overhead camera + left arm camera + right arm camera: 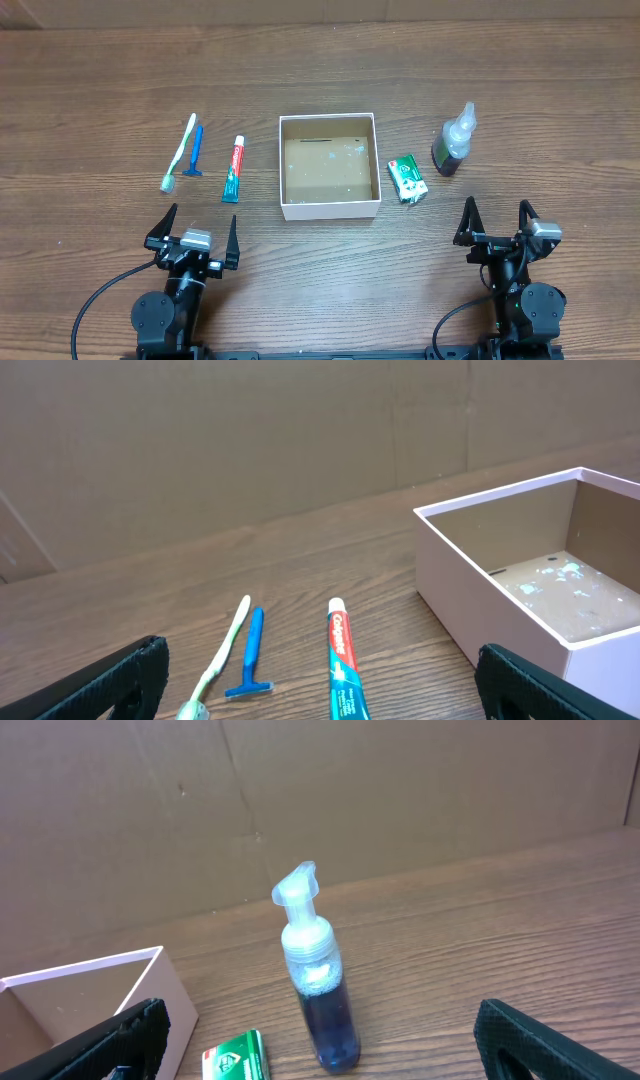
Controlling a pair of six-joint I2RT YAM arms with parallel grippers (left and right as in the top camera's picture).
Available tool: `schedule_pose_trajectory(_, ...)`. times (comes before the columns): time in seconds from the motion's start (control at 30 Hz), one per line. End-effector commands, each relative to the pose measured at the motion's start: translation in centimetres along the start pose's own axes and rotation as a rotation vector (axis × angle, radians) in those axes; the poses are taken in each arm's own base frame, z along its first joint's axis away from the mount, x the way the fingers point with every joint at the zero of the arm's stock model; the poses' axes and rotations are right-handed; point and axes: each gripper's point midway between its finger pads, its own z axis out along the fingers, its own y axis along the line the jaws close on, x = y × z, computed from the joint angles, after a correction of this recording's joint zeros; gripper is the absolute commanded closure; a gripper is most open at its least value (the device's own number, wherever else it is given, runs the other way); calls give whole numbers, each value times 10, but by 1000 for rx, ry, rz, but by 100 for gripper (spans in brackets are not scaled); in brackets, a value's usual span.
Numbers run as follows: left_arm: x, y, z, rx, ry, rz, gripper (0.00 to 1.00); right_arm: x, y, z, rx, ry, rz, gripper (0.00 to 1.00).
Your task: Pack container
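The container (pixel 329 208) is a shallow square box with white walls and a brown inside, mid-table, with nothing in it; it also shows in the left wrist view (pixel 470 550) and the right wrist view (pixel 110 990). Left of it lie a toothbrush (pixel 180 152), a blue razor (pixel 196 150) and a toothpaste tube (pixel 234 169). Right of it lie a green packet (pixel 407 179) and a pump bottle of dark liquid (pixel 453 141). My left gripper (pixel 194 235) is open and empty, near the front edge below the toothpaste. My right gripper (pixel 496 226) is open and empty, below the bottle.
A brown cardboard wall (pixel 250 430) stands along the table's far edge. In the left wrist view the toothbrush (pixel 222 660), razor (pixel 250 655) and toothpaste (pixel 343 660) lie ahead. In the right wrist view the bottle (pixel 320 985) and packet (pixel 235 1058) lie ahead.
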Motion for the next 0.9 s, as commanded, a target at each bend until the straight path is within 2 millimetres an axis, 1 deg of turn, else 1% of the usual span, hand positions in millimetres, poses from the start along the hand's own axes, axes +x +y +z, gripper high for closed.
schedule_pose_trajectory(0.0, 0, 3, 0, -13, -4, 15, 0, 1, -2, 0, 10, -10, 5, 0)
schedule_pose_trajectory(0.37, 0, 3, 0, -13, -4, 15, 0, 0, -3, 0, 14, -13, 8, 0)
schedule_pose_trajectory(0.43, 0, 3, 0, -13, -4, 15, 0, 2, 3, 0, -19, 0, 40, 0)
schedule_pose_trajectory(0.5, 0, 3, 0, -13, -4, 15, 0, 4, 11, 0, -65, 15, 125, 0)
schedule_pose_trajectory(0.57, 0, 3, 0, -13, -4, 15, 0, 4, 24, -1, -143, 31, 166, 0)
schedule_pose_trajectory(0.6, 0, 3, 0, -13, -4, 15, 0, 5, 38, -5, -222, 52, 163, 0)
schedule_pose_trajectory(0.67, 0, 3, 0, -13, -4, 15, 0, 4, 47, -8, -268, 76, 165, 0)
schedule_pose_trajectory(0.77, 0, 3, 0, -13, -4, 15, 0, -7, 50, -11, -260, 107, 188, 0)
schedule_pose_trajectory(0.87, 0, 3, 0, -13, -4, 15, 0, -32, 55, -11, -254, 122, 175, 0)
